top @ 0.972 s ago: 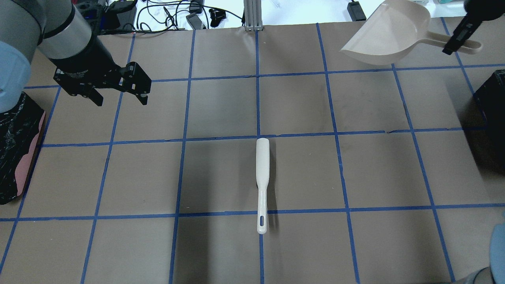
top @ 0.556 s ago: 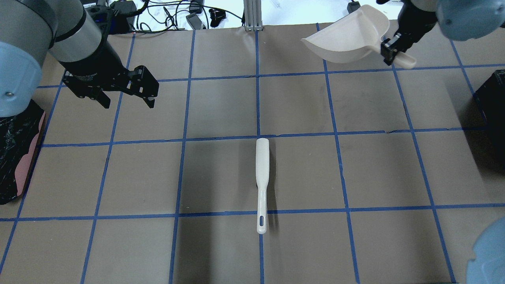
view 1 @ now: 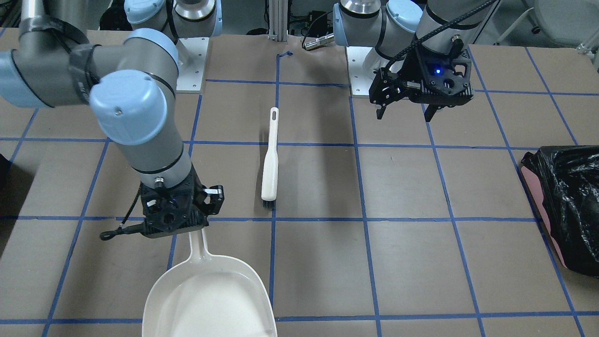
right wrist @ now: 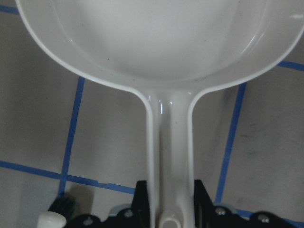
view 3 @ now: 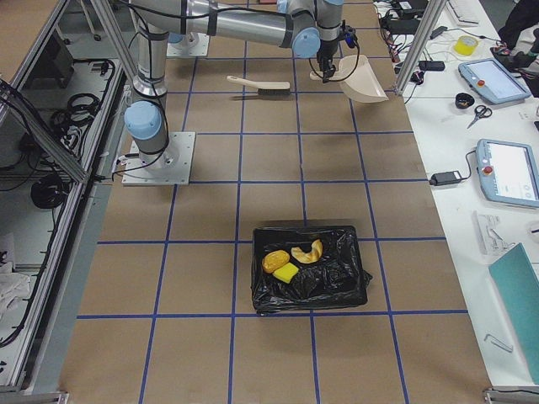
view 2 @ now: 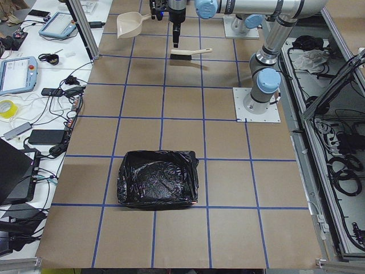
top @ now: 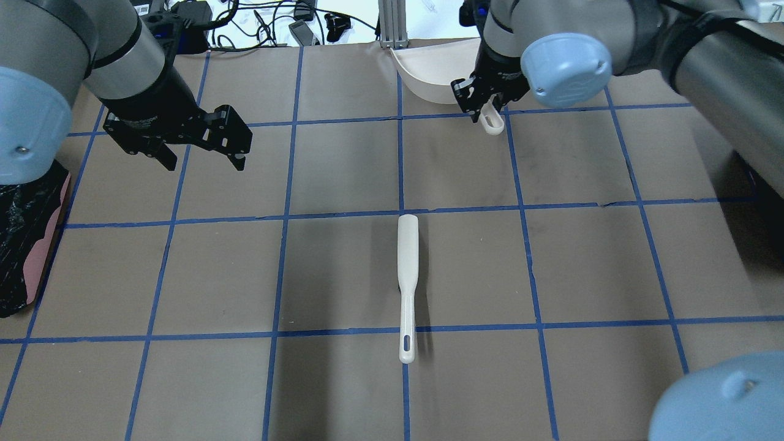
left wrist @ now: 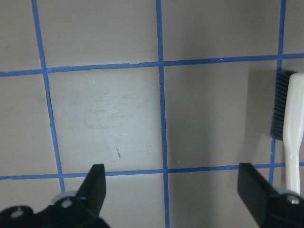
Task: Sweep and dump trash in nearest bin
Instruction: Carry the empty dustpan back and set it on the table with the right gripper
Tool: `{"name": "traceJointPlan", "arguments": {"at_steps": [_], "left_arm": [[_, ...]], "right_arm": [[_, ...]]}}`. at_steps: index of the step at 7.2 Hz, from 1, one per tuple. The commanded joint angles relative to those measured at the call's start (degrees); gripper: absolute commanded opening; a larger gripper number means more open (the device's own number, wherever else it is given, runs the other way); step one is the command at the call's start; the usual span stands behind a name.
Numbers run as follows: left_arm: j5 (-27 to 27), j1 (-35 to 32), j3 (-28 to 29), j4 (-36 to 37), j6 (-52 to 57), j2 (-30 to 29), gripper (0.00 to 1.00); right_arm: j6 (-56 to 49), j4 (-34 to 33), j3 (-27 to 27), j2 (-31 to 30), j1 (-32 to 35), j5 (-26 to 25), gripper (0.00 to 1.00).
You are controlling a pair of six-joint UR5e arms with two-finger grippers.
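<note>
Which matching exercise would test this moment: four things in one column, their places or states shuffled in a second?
Things:
1. dustpan
2. brush
3. trash
4. left hand

Places or states:
A. open, holding nothing
B. inside the black-lined bin
C. gripped by its handle in the right hand
D. lying flat on the table, untouched

Pairs: 1-C, 2-D, 3-B, 4-A

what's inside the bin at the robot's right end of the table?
Exterior right view: the bin holds a golden-brown lump, a yellow sponge and a curved orange-yellow scrap. Crumpled bag folds hide the rest of its bottom.
</note>
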Motion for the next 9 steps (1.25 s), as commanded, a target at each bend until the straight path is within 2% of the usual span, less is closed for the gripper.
{"name": "traceJointPlan", "arguments": {"at_steps": [1,3,6,7,9], "left_arm": [[0.1,0.0,-0.1,-0.2,0.0,0.2,1.0],[0.1,0.0,-0.1,-0.1,0.1,0.4,1.0],[0.5,0.0,-0.1,-0.1,0.2,0.0,1.0],[0.3,0.0,-0.1,-0.1,0.2,0.0,1.0],[0.1,0.0,-0.1,-0.1,0.1,0.0,1.0]], "right_arm": [[12.6,-1.6,-0.2,5.2,6.6,-0.8,0.0],[15.5,-1.7,0.5,6.7,11.1,-1.5,0.0],[14.3,-0.5,1.3,6.6,11.7,-1.9,0.0],[14.1,-0.4,2.1,6.3,11.9,-4.1,0.0],[14.1,-0.4,3.0,5.7,12.0,-5.0,0.0]]}}
